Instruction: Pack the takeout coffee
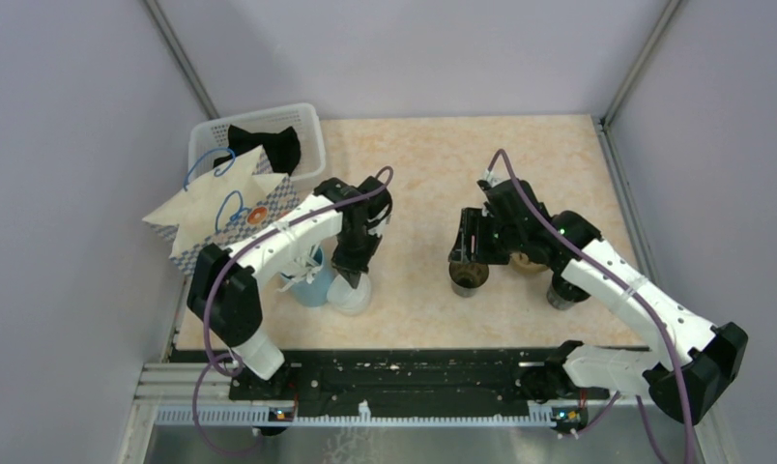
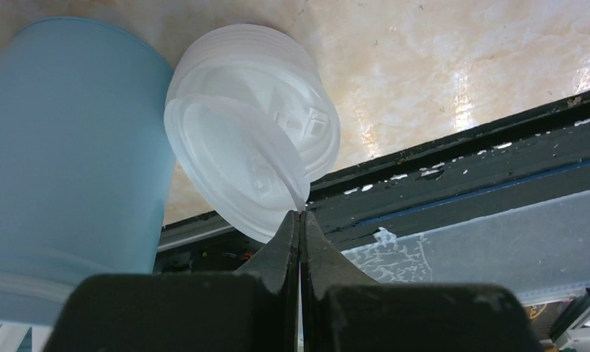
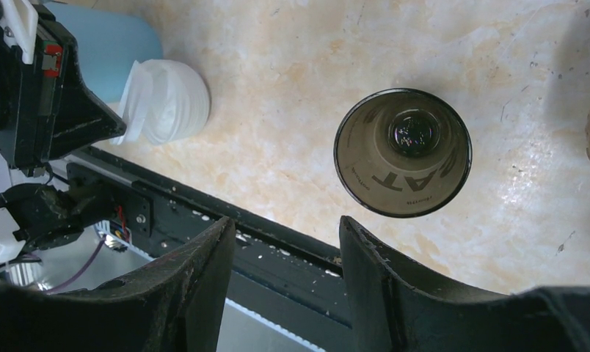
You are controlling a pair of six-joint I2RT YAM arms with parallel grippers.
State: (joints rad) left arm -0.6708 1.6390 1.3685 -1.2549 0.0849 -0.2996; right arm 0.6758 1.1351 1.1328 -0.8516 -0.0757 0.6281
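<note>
Paper bag (image 1: 206, 208): at the left edge of the worktop (image 1: 433, 164); judged to be the packing destination.
Lid stack (image 2: 277, 103): near-left corner, just beside the light blue cup (image 2: 64, 147). The top lid (image 2: 233, 161) is tilted off the rest.
Left claw (image 2: 299, 220): fingers together, nipping the top lid's rim, likely to peel a single lid off for the cup.
Takeout coffee (image 3: 402, 152): upright and uncovered, mid-worktop toward the near edge. It needs a lid before bagging.
Right claw (image 3: 286, 220): fingers apart above the cup and clear of it, probably poised to steady it.
</note>
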